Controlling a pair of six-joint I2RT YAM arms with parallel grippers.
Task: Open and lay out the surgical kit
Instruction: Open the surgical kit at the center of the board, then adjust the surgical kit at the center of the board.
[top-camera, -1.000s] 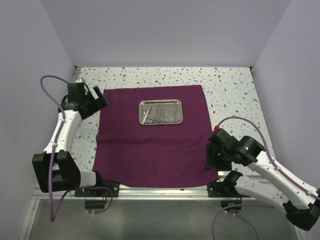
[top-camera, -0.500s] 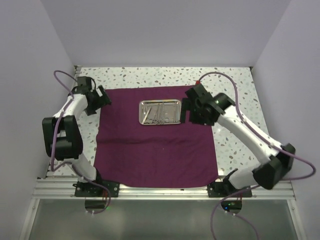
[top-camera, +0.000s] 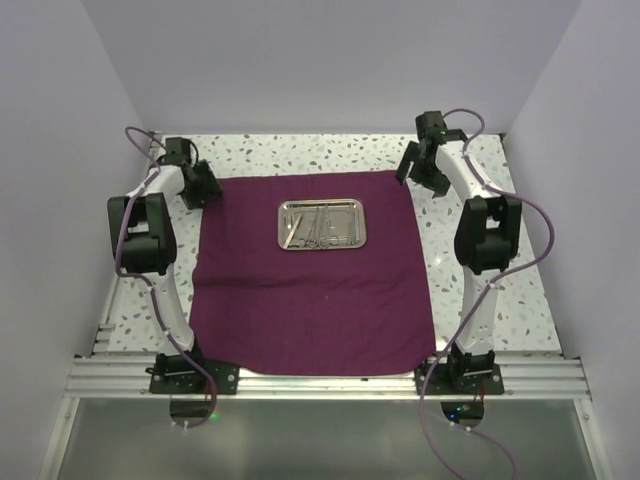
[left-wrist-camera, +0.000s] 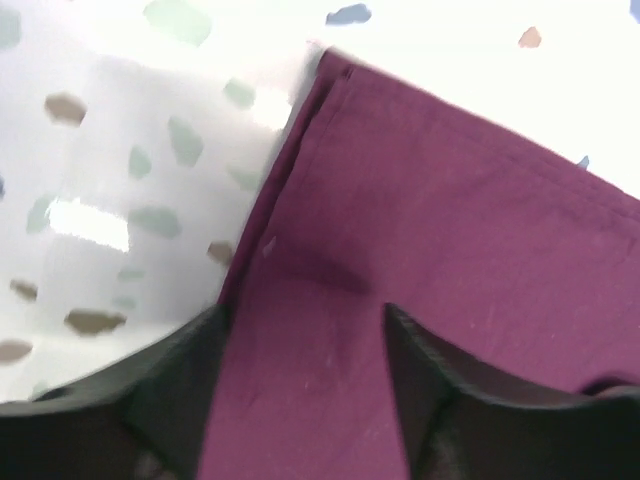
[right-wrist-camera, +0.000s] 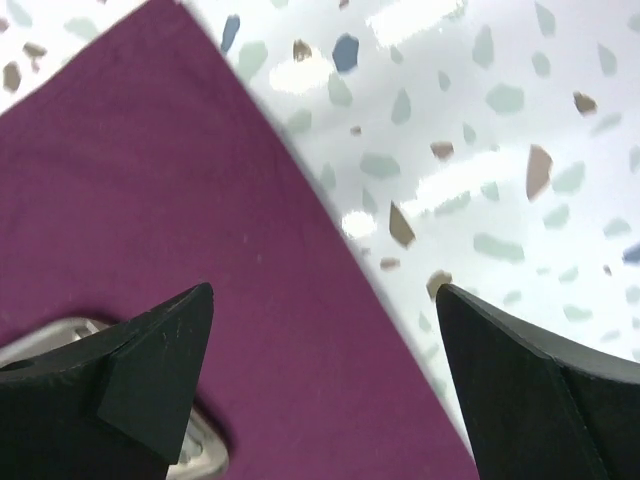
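Bright even light, left wrist view blurry, tabletop glare

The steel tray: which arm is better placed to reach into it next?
Probably the right. The right gripper is open, and its wrist view shows the steel tray at its edge; the left gripper, over the cloth corner, sees only cloth and table.

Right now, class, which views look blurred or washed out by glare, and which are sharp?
Top external view: sharp, evenly lit, the tray gleaming. Left wrist view: soft, the tabletop blown out beside the cloth. Right wrist view: fairly sharp, with glare patches on the tabletop.
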